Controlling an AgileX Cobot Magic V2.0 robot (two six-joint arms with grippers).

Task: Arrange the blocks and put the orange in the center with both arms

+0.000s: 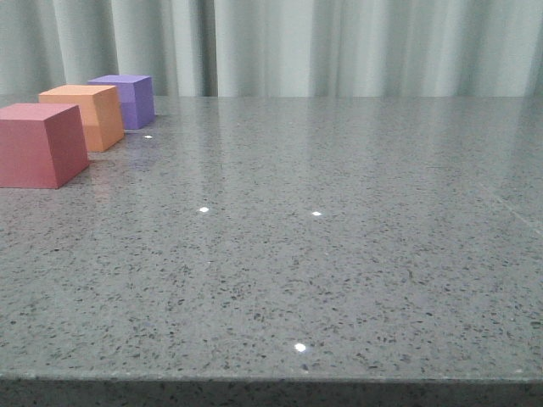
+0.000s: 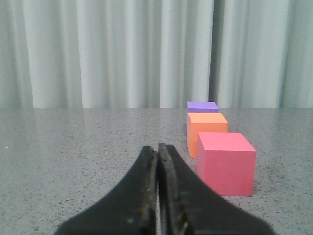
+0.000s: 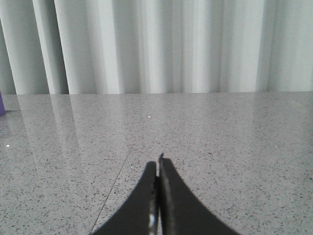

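Three cubes stand in a row at the table's far left in the front view: the red-pink cube nearest, the orange cube in the middle, the purple cube farthest. The left wrist view shows the same row: red-pink, orange, purple. My left gripper is shut and empty, low over the table, beside and short of the red-pink cube. My right gripper is shut and empty over bare table; a sliver of the purple cube shows at the frame's edge. Neither gripper shows in the front view.
The grey speckled table runs to a front edge near the camera. A pale pleated curtain hangs behind the table's far edge. A thin seam line crosses the tabletop in the right wrist view.
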